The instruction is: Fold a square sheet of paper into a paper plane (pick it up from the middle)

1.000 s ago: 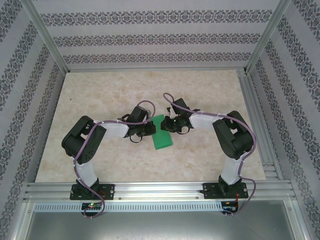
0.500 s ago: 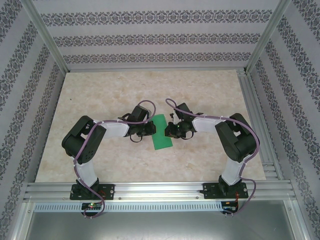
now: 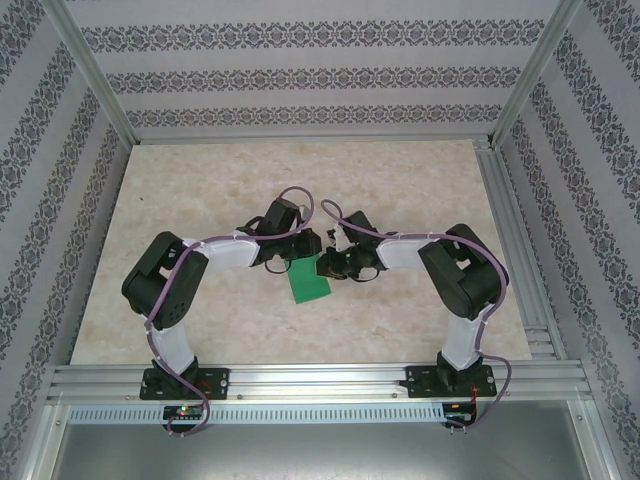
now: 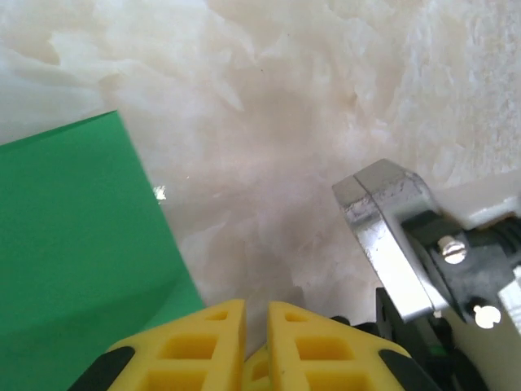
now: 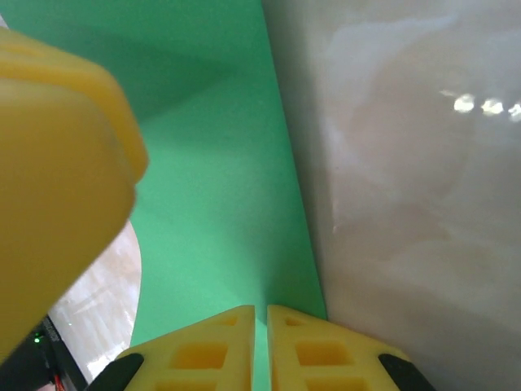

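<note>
Grippers first: my left gripper and my right gripper meet nose to nose near the middle of the marble-patterned tabletop, just over the far end of the green paper. From above, the paper is a narrow green strip lying on the tabletop. Its far end is hidden beneath my two wrists and its near end is bare, pointing toward my bases.

On my left wrist camera, my left gripper has its yellow fingers drawn almost together, and the thin slit between them shows pale tabletop. The green paper lies to the left of those fingers. One straight edge runs diagonally down to the nearer finger, and a corner sits at the upper left. To the right is a grey metal bracket with screws on a black housing, close beside my fingers.

On my right wrist camera, my right gripper is likewise closed to a thin slit. The green paper runs straight down to that slit and green shows within it. I cannot tell whether the sheet is pinched there or simply lies beneath the tips. A faint crease crosses the paper's upper part. A big blurred yellow shape stands at the left, close to the lens, overlapping the paper.
</note>
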Tool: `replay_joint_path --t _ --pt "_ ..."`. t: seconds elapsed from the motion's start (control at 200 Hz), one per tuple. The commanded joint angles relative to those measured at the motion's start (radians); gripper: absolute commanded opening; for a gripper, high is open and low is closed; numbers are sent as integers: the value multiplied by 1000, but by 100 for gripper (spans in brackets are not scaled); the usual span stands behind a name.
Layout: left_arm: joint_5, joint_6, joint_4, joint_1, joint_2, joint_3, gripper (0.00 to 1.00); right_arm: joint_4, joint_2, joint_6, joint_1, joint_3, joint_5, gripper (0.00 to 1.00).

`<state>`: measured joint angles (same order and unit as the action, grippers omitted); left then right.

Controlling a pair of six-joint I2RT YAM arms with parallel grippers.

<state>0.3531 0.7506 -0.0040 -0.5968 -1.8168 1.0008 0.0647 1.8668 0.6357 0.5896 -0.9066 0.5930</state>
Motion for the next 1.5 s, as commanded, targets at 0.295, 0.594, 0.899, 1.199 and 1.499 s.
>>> replay_joint_path --t 0.295,0.594,0.899,1.199,1.499 --pt "-14 43 99 21 -114 5 11 -6 40 11 19 26 12 14" --pt "-49 37 71 31 -130 -30 9 172 -25 -60 29 24 -4 13" --pt "-51 43 94 31 -147 -68 9 258 -112 -43 48 143 -15 13" --pt "-23 40 111 30 -147 -67 9 179 -274 -12 48 78 -56 15" --pt "4 39 131 31 -148 -70 9 181 -77 -27 49 -37 -58 14"
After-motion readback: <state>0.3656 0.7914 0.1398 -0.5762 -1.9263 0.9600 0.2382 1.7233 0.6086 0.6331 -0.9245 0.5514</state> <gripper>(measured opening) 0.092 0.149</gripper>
